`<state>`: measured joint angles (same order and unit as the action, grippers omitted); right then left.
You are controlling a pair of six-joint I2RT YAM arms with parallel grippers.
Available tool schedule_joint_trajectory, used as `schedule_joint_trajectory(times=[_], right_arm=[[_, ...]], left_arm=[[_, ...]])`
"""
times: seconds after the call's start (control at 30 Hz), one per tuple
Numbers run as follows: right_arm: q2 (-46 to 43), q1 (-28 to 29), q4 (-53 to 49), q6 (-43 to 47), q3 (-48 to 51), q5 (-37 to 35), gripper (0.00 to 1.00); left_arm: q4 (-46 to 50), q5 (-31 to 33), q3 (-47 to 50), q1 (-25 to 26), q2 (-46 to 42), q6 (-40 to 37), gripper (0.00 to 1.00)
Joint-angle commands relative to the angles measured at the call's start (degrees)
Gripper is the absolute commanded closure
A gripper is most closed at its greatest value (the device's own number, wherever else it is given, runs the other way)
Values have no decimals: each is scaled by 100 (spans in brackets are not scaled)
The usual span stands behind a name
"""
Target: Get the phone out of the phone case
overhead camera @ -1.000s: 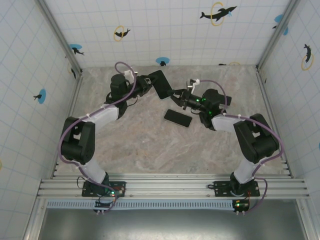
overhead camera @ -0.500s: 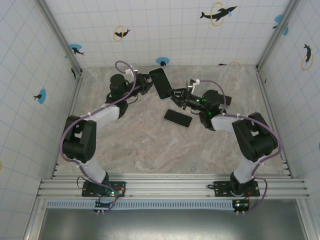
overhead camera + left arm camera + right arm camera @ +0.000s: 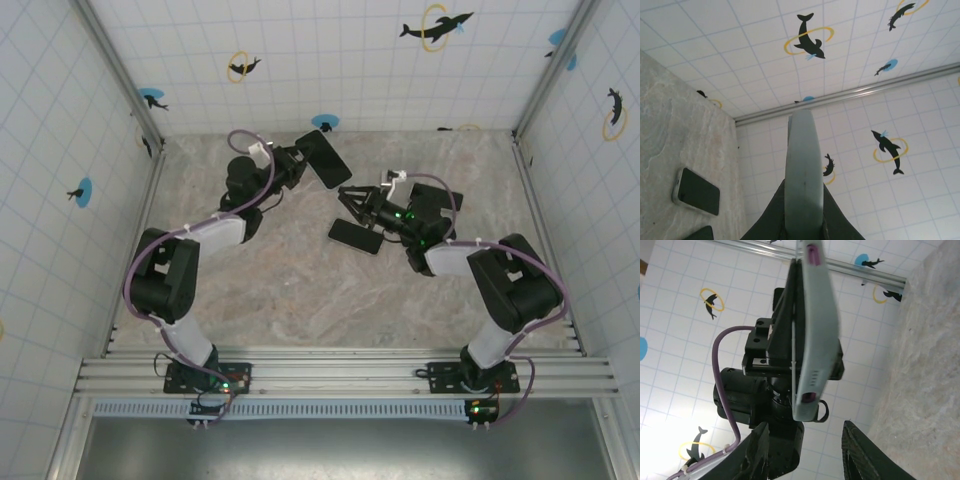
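Phone case (image 3: pixel 322 158), pale at the edges and dark on its face, is clamped in the left gripper (image 3: pixel 300 165) and held above the far part of the table (image 3: pixel 300 290). The left wrist view shows it edge-on (image 3: pixel 804 165). Whether a phone sits inside it cannot be told. A dark phone (image 3: pixel 355 236) with a pale rim lies flat on the table right of centre (image 3: pixel 696 191). The right gripper (image 3: pixel 348 200) hangs well above that phone with its fingers (image 3: pixel 762 450) spread and nothing between them, apart from the case (image 3: pixel 815 330).
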<state>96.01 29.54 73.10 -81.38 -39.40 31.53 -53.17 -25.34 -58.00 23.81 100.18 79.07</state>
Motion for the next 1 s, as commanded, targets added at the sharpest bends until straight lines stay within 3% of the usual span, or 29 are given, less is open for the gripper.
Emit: schedule_joint_trajectory(times=[0.0,0.37,0.77,0.97], right_arm=[[-153,28,497,203,65,-293,62],[-45,90,533,260,-114,-194,81],[-91,-36,219,466,-223,-82,92],[-206,-79,-550,1193,-295,61,97]], left_arm=[[-266,499,-132,236,-216,158,100],[-428,777,-47,367,-280,419,100],[-446,629,-161,448,-236,513,100],[-358,489,-258,501,-299,535,100]])
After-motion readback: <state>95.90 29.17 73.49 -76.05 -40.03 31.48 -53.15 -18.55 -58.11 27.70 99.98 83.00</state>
